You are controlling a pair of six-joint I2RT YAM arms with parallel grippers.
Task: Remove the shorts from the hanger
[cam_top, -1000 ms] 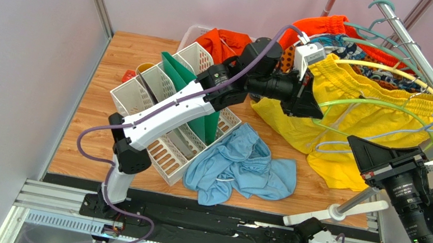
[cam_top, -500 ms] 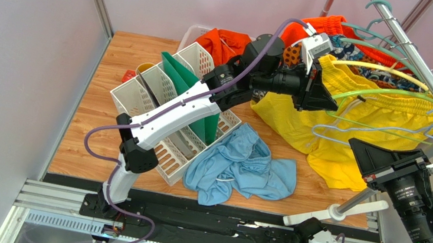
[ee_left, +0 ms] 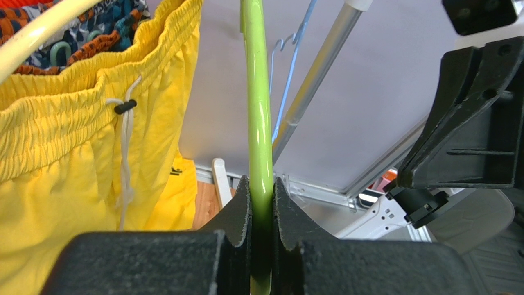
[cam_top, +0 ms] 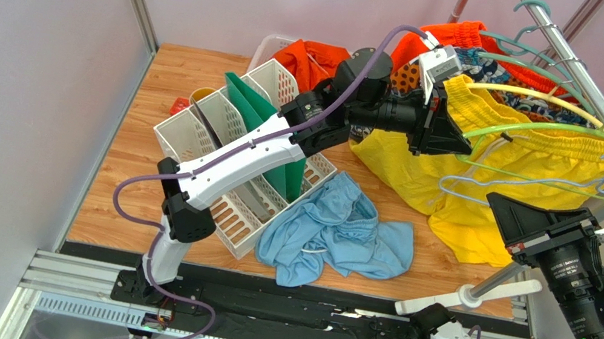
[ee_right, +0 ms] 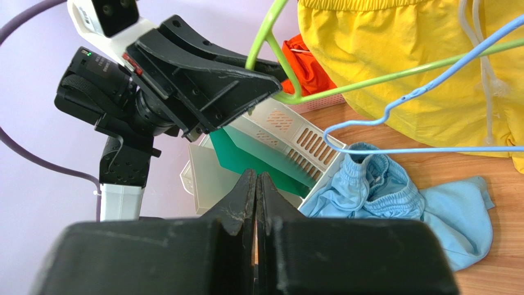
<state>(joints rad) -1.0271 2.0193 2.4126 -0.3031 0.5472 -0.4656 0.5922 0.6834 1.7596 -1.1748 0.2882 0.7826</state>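
Note:
The light blue shorts (cam_top: pixel 337 231) lie crumpled on the wooden table beside the white organizer; they also show in the right wrist view (ee_right: pixel 393 184). Bright orange cloth (cam_top: pixel 448 36) hangs at the far end of the rack, and more orange cloth (cam_top: pixel 308 58) sits in a white basket at the back. My left gripper (cam_top: pixel 447 137) is shut on a bare green hanger (ee_left: pixel 258 117) at its end, held up off the rack. My right gripper (cam_top: pixel 501 205) is shut and empty (ee_right: pixel 256 179), high at the right, by the hangers.
Yellow shorts (cam_top: pixel 477 190) hang from the rack rail (cam_top: pixel 572 63), with a patterned pair (cam_top: pixel 480 66) behind. A bare blue hanger (cam_top: pixel 543 182) dangles below the green one. A white slotted organizer (cam_top: pixel 226 148) holds a green folder. The rack's white foot (cam_top: pixel 469 294) stands near my right arm.
My left gripper has risen and moved slightly right with the green hanger in it, and the blue hanger shifted with it. The right arm has not moved.

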